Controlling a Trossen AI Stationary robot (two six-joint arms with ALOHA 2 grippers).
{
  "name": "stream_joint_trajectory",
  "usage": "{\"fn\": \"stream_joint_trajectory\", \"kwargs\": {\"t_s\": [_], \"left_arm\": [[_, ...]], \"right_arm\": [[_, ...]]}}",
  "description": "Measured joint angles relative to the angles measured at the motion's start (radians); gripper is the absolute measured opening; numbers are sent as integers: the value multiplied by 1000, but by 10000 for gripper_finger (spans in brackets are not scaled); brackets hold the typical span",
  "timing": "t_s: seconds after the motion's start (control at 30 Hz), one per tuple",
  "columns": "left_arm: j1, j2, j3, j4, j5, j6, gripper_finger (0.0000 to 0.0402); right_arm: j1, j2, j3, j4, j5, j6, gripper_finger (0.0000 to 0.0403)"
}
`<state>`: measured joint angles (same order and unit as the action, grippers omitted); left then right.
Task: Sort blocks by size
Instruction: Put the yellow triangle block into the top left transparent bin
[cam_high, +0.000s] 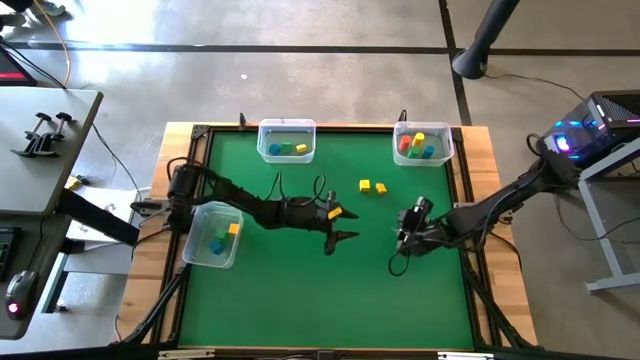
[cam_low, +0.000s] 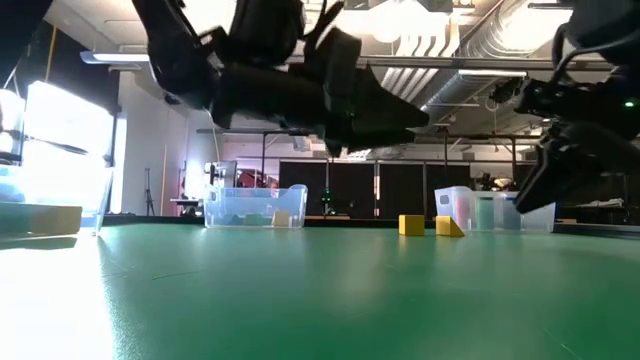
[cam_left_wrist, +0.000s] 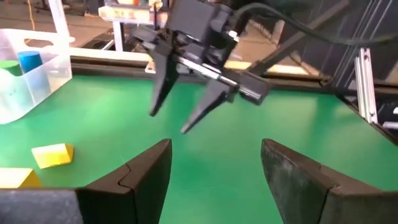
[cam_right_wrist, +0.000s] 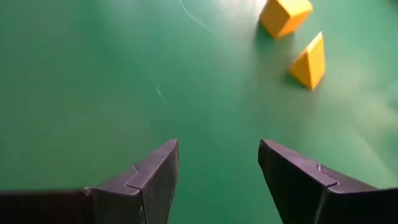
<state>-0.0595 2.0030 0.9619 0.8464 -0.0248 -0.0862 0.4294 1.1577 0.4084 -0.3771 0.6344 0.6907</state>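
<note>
Two yellow blocks (cam_high: 365, 185) (cam_high: 380, 187) lie on the green table between the two far bins; they also show in the right wrist view (cam_right_wrist: 285, 15) (cam_right_wrist: 309, 61) and the left wrist view (cam_left_wrist: 53, 154). My left gripper (cam_high: 352, 225) is open and empty over the table's middle, nearer than the blocks. My right gripper (cam_high: 405, 228) is open and empty, to the right of the left one and above the mat; the left wrist view shows it (cam_left_wrist: 183, 112) with its fingers slanting down. Other blocks sit in the three clear bins.
One clear bin (cam_high: 287, 140) at the far middle holds green, blue and yellow blocks. Another (cam_high: 422, 143) at the far right holds red, yellow, green and blue ones. A third (cam_high: 213, 235) at the left edge, under the left arm, holds blue, yellow and green blocks.
</note>
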Motion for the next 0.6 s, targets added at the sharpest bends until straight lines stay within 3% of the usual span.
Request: {"fn": "stream_joint_trajectory", "kwargs": {"t_s": [0.2, 0.3, 0.4, 0.6], "left_arm": [[55, 72, 0, 109, 40, -37, 234], [73, 113, 0, 122, -24, -141, 234], [84, 142, 0, 113, -73, -272, 234], [70, 161, 0, 109, -75, -266, 234]], "right_arm": [[47, -12, -13, 1, -84, 1, 222], [51, -10, -80, 171, -91, -92, 222], [35, -7, -184, 434, -33, -165, 222], [-55, -7, -312, 813, 116, -224, 222]]}}
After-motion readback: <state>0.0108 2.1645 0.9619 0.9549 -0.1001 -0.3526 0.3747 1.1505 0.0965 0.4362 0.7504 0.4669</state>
